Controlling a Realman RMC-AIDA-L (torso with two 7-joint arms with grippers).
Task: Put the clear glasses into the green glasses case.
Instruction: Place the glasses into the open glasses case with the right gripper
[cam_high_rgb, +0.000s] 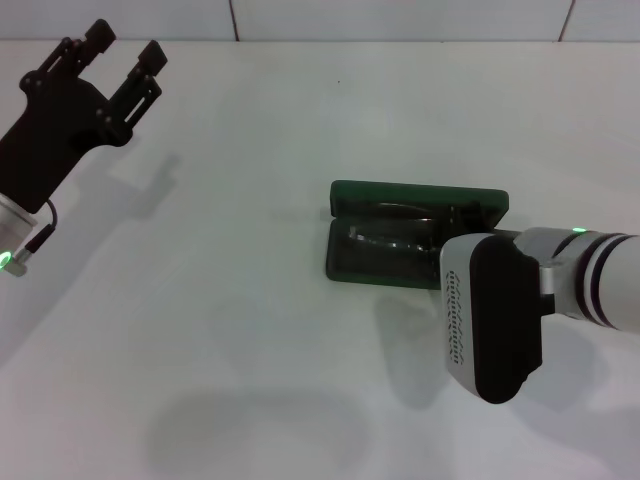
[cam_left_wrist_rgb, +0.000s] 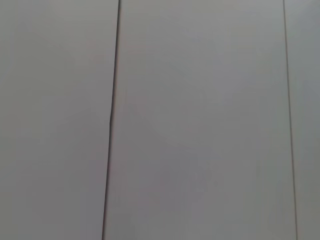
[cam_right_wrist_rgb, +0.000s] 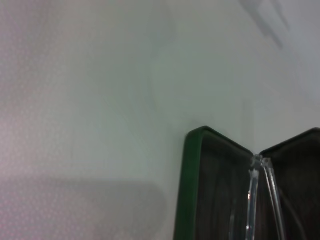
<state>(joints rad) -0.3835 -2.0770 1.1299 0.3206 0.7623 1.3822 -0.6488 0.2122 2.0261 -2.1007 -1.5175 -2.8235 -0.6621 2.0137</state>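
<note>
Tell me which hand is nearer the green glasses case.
Right. The right hand sits at the open green glasses case, its wrist covering the case's right end; the left hand is raised far off to the left.

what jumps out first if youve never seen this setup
The open green glasses case lies mid-table with the clear glasses inside it. The right arm's bulky wrist covers the case's right end, so the right hand is hidden. The left hand hangs open, raised at the far left, away from the case.

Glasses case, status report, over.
Case open on table, clear glasses inside. Right end effector over case's near end, fingers hidden. Left end effector open, raised far left. Nothing in the way.
</note>
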